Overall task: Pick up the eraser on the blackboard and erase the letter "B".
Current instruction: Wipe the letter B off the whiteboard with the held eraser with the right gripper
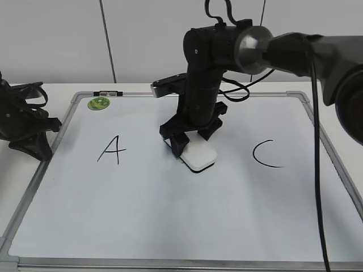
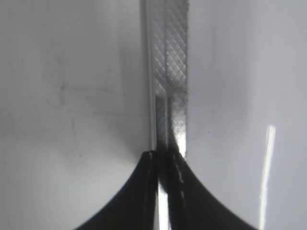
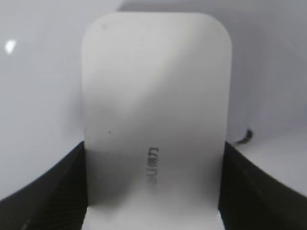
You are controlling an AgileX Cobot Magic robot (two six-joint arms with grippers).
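**Right gripper clamped on eraser at board centre, left arm parked**

Right gripper (image 1: 191, 137) is down on the blackboard (image 1: 170, 226), fingers closed against both long sides of the eraser (image 1: 198, 154). Eraser sits flat on the board, roughly dead centre, between the letter "A" (image 1: 112, 149) at its 9 o'clock and the letter "C" (image 1: 265, 154) at its 3 o'clock. From the right wrist view the eraser (image 3: 156, 120) fills the frame, grey lettering facing up, a dark finger (image 3: 43, 191) on either side of it.

Letter "B": can't see it whole anywhere. Only a small black mark (image 3: 245, 136) shows just past the eraser's edge at 3 o'clock in the right wrist view; can't tell if it's part of the letter.

Left gripper (image 1: 34, 144) sits off the board's left edge on the counter (image 1: 62, 90), at 9 o'clock from the "A". Left wrist view shows its fingers (image 2: 139, 191) pressed together with nothing between them, over the board's metal frame (image 2: 170, 72).

Green magnet (image 1: 98, 103) is at the board's top-left corner, 12 o'clock of the "A", well apart from the eraser.
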